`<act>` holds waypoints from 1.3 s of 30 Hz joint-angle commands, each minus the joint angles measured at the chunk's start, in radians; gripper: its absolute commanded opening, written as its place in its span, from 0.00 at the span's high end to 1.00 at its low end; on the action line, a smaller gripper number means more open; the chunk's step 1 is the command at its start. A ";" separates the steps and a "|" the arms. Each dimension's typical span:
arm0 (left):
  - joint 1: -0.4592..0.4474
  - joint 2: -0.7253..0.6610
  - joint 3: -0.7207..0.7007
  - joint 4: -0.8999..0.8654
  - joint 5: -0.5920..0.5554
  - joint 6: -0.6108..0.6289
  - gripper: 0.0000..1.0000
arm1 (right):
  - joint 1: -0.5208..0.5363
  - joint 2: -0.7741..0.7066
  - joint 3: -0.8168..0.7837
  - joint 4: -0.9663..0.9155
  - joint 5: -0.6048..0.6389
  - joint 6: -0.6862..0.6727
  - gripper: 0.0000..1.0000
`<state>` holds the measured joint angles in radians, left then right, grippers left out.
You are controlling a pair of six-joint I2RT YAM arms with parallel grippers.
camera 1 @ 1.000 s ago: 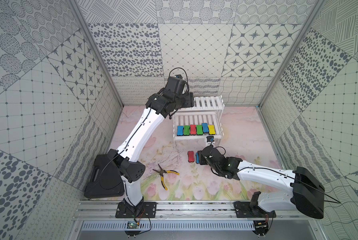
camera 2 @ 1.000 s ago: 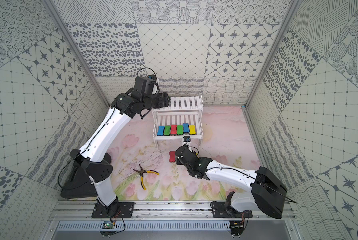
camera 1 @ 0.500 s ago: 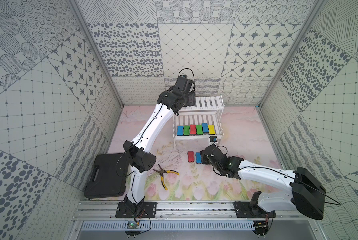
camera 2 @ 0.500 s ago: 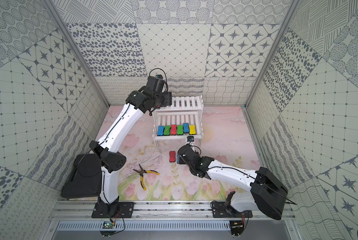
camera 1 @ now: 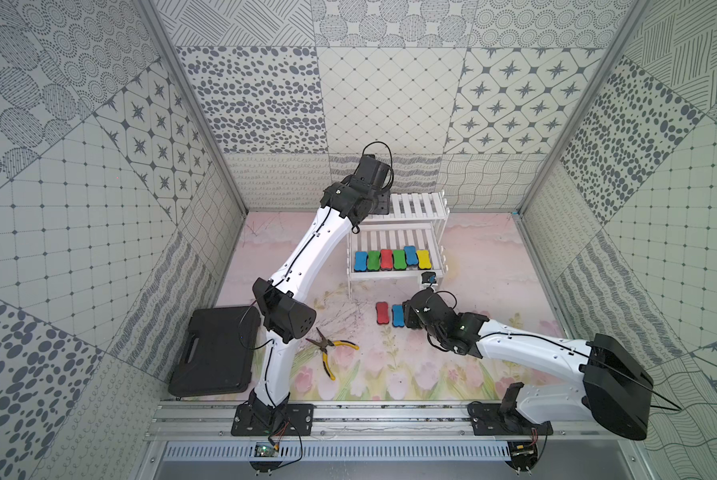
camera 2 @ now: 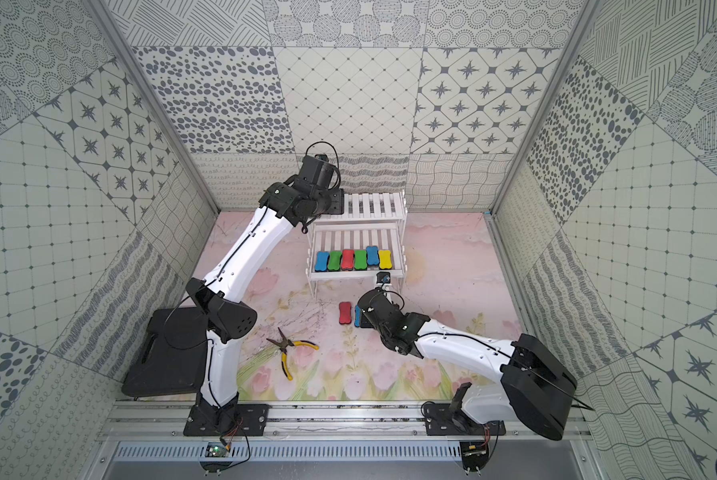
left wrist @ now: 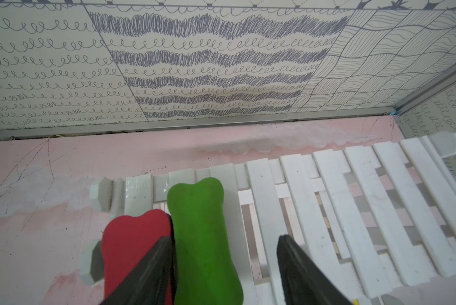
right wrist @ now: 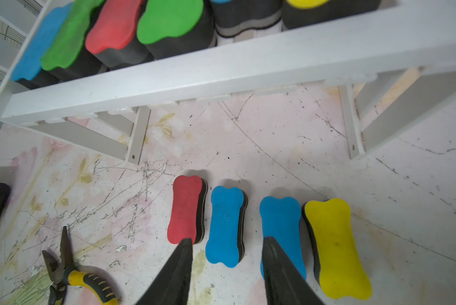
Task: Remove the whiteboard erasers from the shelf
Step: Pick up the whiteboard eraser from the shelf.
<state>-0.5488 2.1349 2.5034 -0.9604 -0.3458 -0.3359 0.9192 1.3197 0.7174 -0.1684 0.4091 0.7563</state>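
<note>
The site is a robotics laboratory test cell. Patterned wall panels (camera 1: 390,124) enclose three sides, a printed floral mat (camera 1: 481,257) covers the floor, and the left arm (camera 1: 319,245) and right arm (camera 1: 531,355) are bolted to an aluminium rail (camera 1: 390,420) at the front.
</note>
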 commanded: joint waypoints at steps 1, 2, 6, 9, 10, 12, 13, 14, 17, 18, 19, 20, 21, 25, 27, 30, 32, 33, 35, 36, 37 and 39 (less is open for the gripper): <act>-0.011 0.008 0.009 -0.023 0.002 0.024 0.33 | -0.008 -0.013 -0.010 0.031 -0.003 0.017 0.53; -0.014 0.007 0.009 -0.026 0.009 0.027 0.34 | -0.009 -0.013 -0.011 0.032 -0.003 0.018 0.53; -0.024 0.007 0.009 -0.038 0.010 0.041 0.36 | -0.012 -0.008 -0.017 0.040 -0.010 0.021 0.53; -0.030 -0.007 -0.005 -0.034 0.012 0.046 0.37 | -0.013 -0.001 -0.021 0.044 -0.012 0.023 0.53; -0.030 -0.012 -0.012 -0.026 0.021 0.051 0.37 | -0.014 0.001 -0.022 0.043 -0.013 0.026 0.53; -0.029 -0.018 -0.021 -0.015 0.022 0.058 0.37 | -0.014 0.003 -0.026 0.049 -0.017 0.028 0.53; -0.031 -0.017 -0.020 -0.014 0.013 0.062 0.37 | -0.014 0.002 -0.026 0.048 -0.019 0.029 0.53; -0.032 -0.012 -0.017 -0.014 -0.001 0.067 0.36 | -0.014 0.001 -0.028 0.050 -0.019 0.031 0.53; -0.030 0.014 0.017 -0.045 -0.052 0.071 0.36 | -0.014 -0.004 -0.031 0.050 -0.017 0.031 0.53; -0.031 0.028 0.037 -0.065 -0.072 0.067 0.37 | -0.014 -0.007 -0.033 0.051 -0.016 0.031 0.53; -0.031 0.036 0.051 -0.077 -0.079 0.064 0.37 | -0.014 -0.008 -0.035 0.050 -0.016 0.031 0.53; -0.031 0.044 0.059 -0.085 -0.083 0.061 0.37 | -0.014 -0.010 -0.036 0.050 -0.015 0.033 0.53; -0.031 0.049 0.061 -0.087 -0.089 0.058 0.37 | -0.016 -0.011 -0.038 0.051 -0.015 0.033 0.53; -0.031 0.057 0.061 -0.085 -0.083 0.051 0.37 | -0.016 -0.013 -0.041 0.051 -0.015 0.035 0.53; -0.032 0.060 0.062 -0.083 -0.081 0.051 0.39 | -0.017 -0.016 -0.042 0.050 -0.016 0.035 0.53; -0.031 0.059 0.062 -0.083 -0.075 0.049 0.48 | -0.017 -0.022 -0.045 0.050 -0.013 0.036 0.53; -0.031 0.054 0.061 -0.082 -0.067 0.045 0.55 | -0.019 -0.026 -0.046 0.052 -0.012 0.037 0.54; -0.031 0.051 0.061 -0.083 -0.064 0.042 0.58 | -0.018 -0.028 -0.048 0.051 -0.012 0.036 0.54; -0.030 0.044 0.061 -0.081 -0.052 0.035 0.60 | -0.017 -0.031 -0.048 0.050 -0.011 0.037 0.53; -0.030 0.038 0.061 -0.081 -0.048 0.029 0.61 | -0.019 -0.034 -0.049 0.050 -0.010 0.037 0.53; -0.032 0.033 0.061 -0.082 -0.042 0.021 0.61 | -0.019 -0.038 -0.049 0.050 -0.007 0.037 0.53; -0.035 0.015 0.060 -0.086 -0.029 0.001 0.62 | -0.018 -0.054 -0.055 0.050 0.000 0.040 0.53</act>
<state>-0.5705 2.1841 2.5530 -1.0168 -0.3954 -0.2966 0.9070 1.3003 0.6788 -0.1532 0.3935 0.7807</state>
